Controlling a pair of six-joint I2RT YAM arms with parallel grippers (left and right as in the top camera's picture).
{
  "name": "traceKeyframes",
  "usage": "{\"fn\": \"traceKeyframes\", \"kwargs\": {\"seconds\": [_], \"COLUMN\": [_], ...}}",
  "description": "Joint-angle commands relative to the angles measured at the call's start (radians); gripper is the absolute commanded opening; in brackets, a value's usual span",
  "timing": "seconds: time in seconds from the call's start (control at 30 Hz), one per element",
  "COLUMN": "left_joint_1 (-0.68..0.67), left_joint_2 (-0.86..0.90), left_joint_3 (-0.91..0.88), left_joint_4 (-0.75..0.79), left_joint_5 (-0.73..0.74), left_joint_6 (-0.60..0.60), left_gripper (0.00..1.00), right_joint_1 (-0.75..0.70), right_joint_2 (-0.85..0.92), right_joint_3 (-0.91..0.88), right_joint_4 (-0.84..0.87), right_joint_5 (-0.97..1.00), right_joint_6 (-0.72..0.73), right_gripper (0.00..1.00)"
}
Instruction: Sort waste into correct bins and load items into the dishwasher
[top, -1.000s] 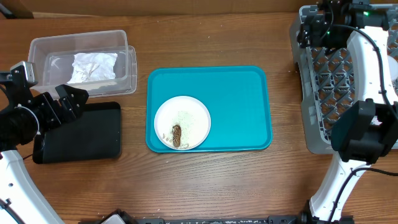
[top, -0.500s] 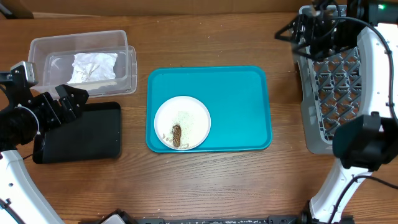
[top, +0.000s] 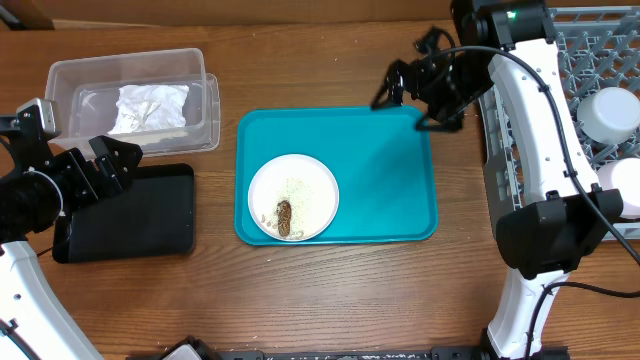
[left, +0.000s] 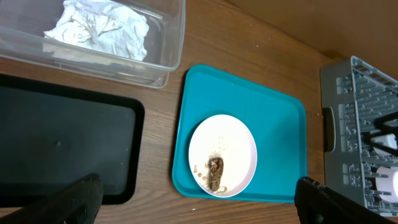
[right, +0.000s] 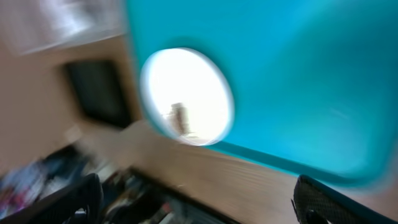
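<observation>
Overhead, the left end effector (top: 116, 166) and right end effector (top: 401, 112) hang spread, the right above the teal tray (top: 385, 180) corner. The blurred right wrist view misses the napkin (top: 150, 105) in the tub (top: 125, 58).

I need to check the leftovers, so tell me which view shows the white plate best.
The left wrist view: the plate appears whole and sharp, its brown food lump clear. The overhead view shows it whole too, only smaller. The right wrist view shows it smeared by motion blur.

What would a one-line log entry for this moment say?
left gripper open, empty, by black tray | right gripper open, empty, over teal tray corner | napkin in clear tub | plate with food lump on teal tray
</observation>
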Motion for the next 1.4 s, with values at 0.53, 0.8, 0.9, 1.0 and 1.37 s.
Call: {"fn": "traceKeyframes", "kwargs": {"seconds": [0.53,0.8,0.9,1.0,1.37], "left_joint_1": [0.004,0.004,0.004,0.004,0.004], "left_joint_2": [-0.002,-0.002,-0.002,-0.002,-0.001], "left_joint_3": [0.006,0.006,0.006,0.006,0.006], "left_joint_4": [0.001,0.001,0.001,0.001,-0.002], "left_joint_5": [0.0,0.0,0.0,0.0,0.046], "left_joint_6": [0.016,0.016,0.016,0.016,-0.075], "left_gripper": [1.0,1.0,1.0,1.0,1.0], "right_joint_1": [-0.36,-0.395,-0.395,-0.395,-0.395], "right_joint_2": [-0.164,-0.164,-0.164,-0.164,-0.164], "right_joint_3": [0.018,0.018,0.018,0.018,0.018], "right_joint_4": [0.019,0.023,0.023,0.023,0.023], "right_joint_5": [0.309,0.309,0.309,0.309,0.309], "right_joint_6": [0.162,0.162,0.162,0.162,0.162], "right_gripper": [1.0,1.0,1.0,1.0,1.0]}}
